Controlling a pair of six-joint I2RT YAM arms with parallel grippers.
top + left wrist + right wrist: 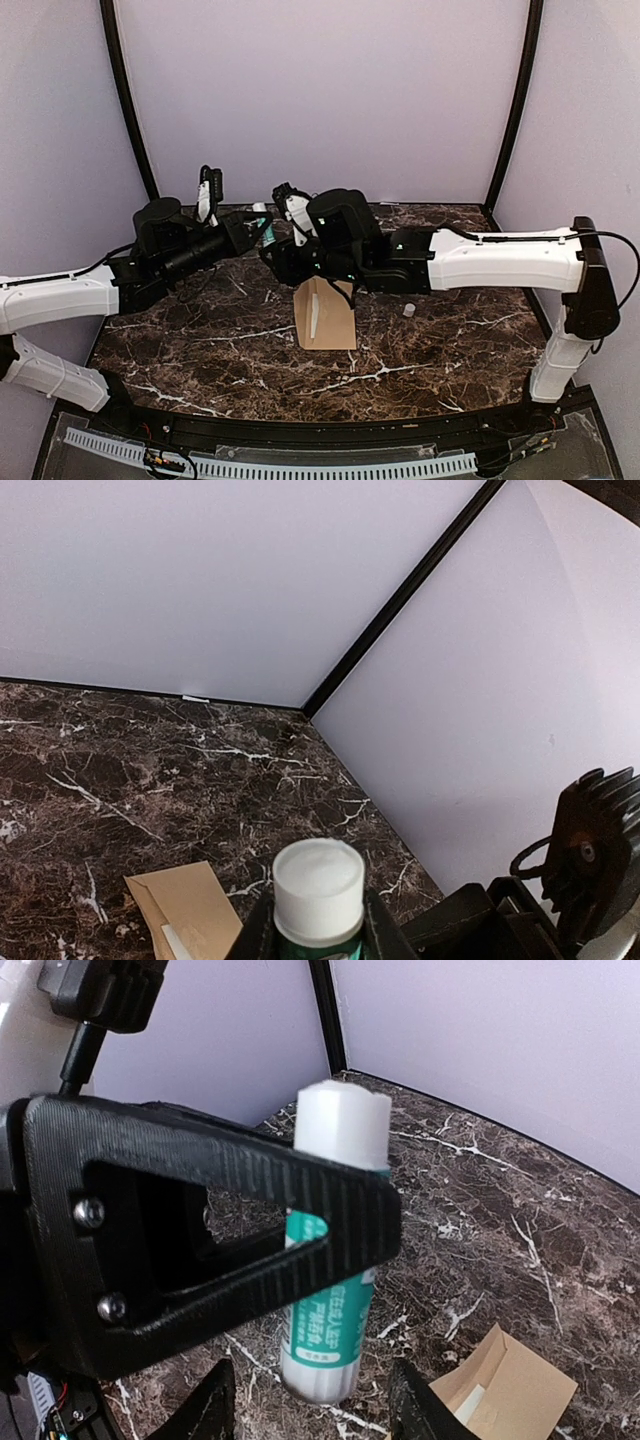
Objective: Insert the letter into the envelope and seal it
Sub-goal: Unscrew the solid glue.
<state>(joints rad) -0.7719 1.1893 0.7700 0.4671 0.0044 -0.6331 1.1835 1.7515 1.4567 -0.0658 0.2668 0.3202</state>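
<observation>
The tan envelope [330,318] lies flat on the marble table, with a white strip of paper [313,316] showing on its left part. It also shows in the left wrist view [190,905] and the right wrist view [520,1390]. My left gripper [258,232] is shut on a teal and white glue stick [318,888] and holds it in the air behind the envelope. My right gripper [315,1410] is open. Its fingers [213,1402] stand on either side of the stick's lower end [330,1300] without touching it. The envelope's far end is hidden under the right arm in the top view.
A small white cylinder [408,310] lies on the table right of the envelope. Lilac walls with black corner posts [128,100] close in the back and sides. The table's front edge [330,420] runs just ahead of the arm bases.
</observation>
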